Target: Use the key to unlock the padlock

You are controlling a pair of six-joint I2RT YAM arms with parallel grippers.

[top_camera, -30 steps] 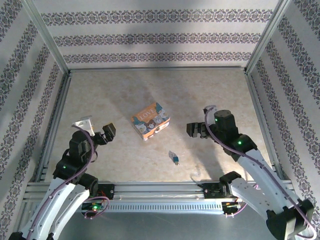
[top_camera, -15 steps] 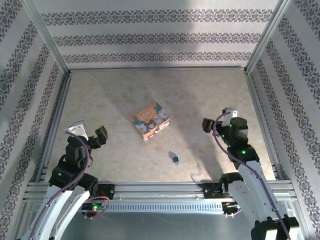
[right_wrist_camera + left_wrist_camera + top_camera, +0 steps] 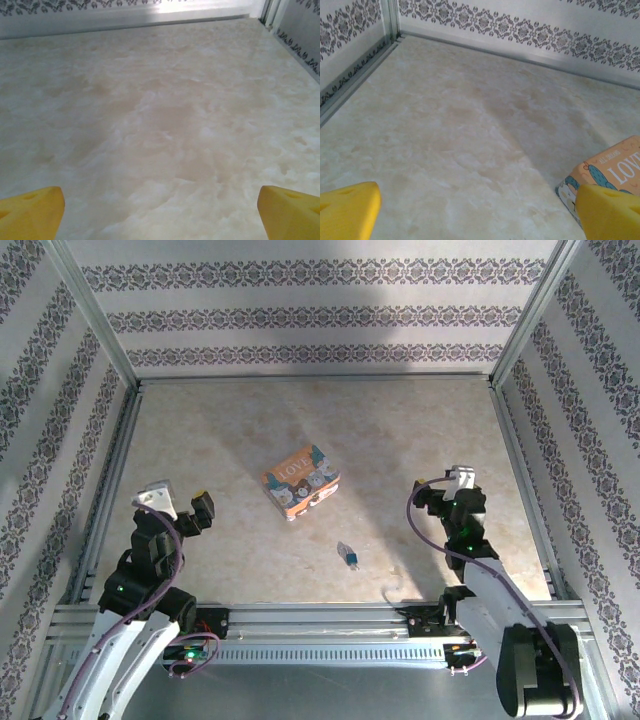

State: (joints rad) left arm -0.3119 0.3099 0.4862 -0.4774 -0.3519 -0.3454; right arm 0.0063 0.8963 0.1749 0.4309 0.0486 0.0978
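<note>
The left gripper and the right gripper are held wide open over the table, and nothing is gripped by either. The padlock is seen lying on the table near the patterned box, on its near side, well apart from both grippers.

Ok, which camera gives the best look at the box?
The top external view: the box is seen whole, lettered top up, well apart from both arms. The left wrist view catches one corner of it at the right edge, with part of the lettering readable.
</note>
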